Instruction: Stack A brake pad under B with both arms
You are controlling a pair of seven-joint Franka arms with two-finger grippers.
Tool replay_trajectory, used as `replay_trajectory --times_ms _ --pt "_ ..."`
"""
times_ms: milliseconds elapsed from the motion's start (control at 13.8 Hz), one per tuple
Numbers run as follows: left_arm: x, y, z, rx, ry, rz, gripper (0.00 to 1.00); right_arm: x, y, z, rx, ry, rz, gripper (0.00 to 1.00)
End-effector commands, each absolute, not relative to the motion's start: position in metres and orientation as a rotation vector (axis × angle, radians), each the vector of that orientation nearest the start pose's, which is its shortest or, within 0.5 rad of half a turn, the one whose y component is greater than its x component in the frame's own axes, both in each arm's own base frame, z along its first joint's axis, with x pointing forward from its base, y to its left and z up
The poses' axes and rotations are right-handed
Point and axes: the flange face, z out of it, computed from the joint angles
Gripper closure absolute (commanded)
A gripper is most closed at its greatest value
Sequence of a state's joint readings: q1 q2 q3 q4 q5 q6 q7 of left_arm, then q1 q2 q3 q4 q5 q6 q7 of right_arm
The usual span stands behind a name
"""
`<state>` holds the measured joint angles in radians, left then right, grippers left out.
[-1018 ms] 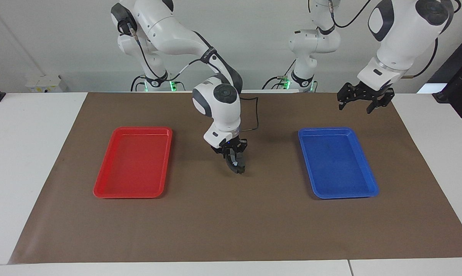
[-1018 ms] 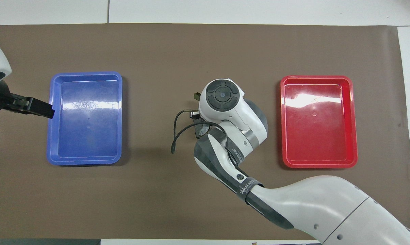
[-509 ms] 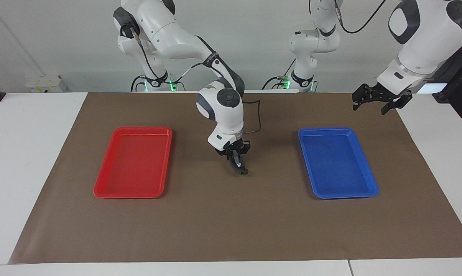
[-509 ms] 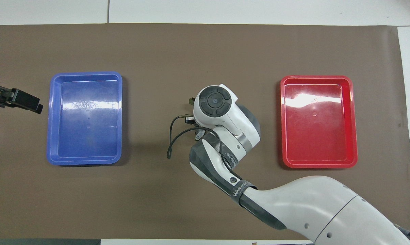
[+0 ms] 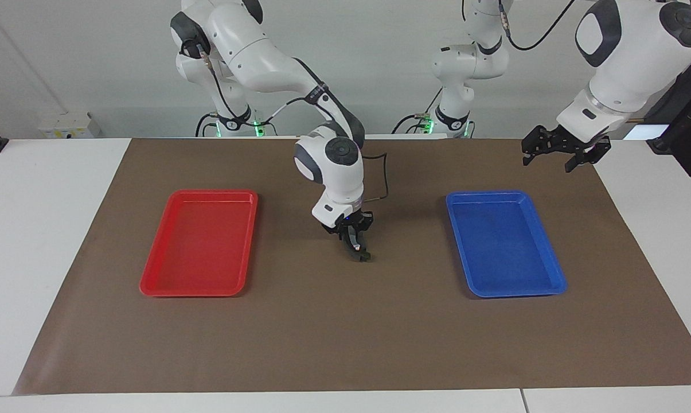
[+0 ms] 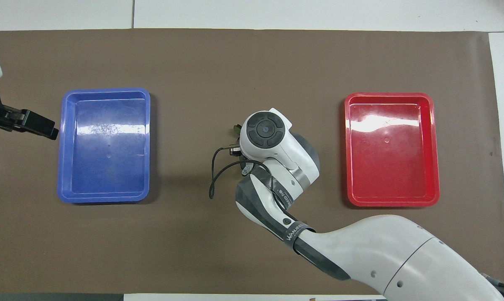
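My right gripper (image 5: 354,238) points down over the middle of the mat, between the two trays. It is shut on B (image 5: 358,250), a black curved piece with a pale spot on its arc. B hangs tilted, and its lower blocky end is at the mat. The A brake pad does not show apart from that end. In the overhead view the right wrist (image 6: 265,130) hides almost all of this; only a dark edge (image 6: 236,128) peeks out. My left gripper (image 5: 547,164) (image 6: 47,129) hangs open and holds nothing, in the air over the mat beside the blue tray.
A blue tray (image 5: 543,284) (image 6: 105,197) lies toward the left arm's end of the brown mat. A red tray (image 5: 179,289) (image 6: 392,202) lies toward the right arm's end. A black cable (image 6: 214,175) loops out from the right wrist.
The left gripper swung away from the blue tray toward its own end of the table, then eased back a little. The right wrist stood up straighter over B, whose low end barely moved.
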<state>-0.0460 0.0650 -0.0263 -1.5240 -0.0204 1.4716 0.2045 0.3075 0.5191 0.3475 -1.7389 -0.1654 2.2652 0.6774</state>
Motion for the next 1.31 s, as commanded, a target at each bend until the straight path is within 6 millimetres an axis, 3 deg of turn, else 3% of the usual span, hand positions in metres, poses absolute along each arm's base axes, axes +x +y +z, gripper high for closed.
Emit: replay_trajectory --times_ms 0,800,873,945,1018,1236 --pt "0.559 -0.044 0.600 -3.130 0.453 0.180 0.00 0.543 0.383 0.300 -3.084 -0.098 -0.048 1.00" --pt "0.547 -0.037 0.594 -3.147 0.439 0.137 0.00 0.541 0.376 0.295 -3.082 -0.137 -0.056 1.00" --pt "0.545 -0.038 0.595 -3.146 0.443 0.127 0.00 0.543 0.373 0.295 -3.082 -0.130 -0.057 0.94" --pt "0.540 -0.039 0.596 -3.145 0.450 0.113 0.00 0.543 0.374 0.295 -3.083 -0.118 -0.054 0.60" --pt "0.535 -0.038 0.596 -3.144 0.449 0.084 0.00 0.539 0.377 0.295 -3.085 -0.119 -0.050 0.01" --pt "0.531 -0.036 0.592 -3.144 0.443 0.064 0.00 0.538 0.378 0.295 -3.092 -0.125 -0.040 0.00"
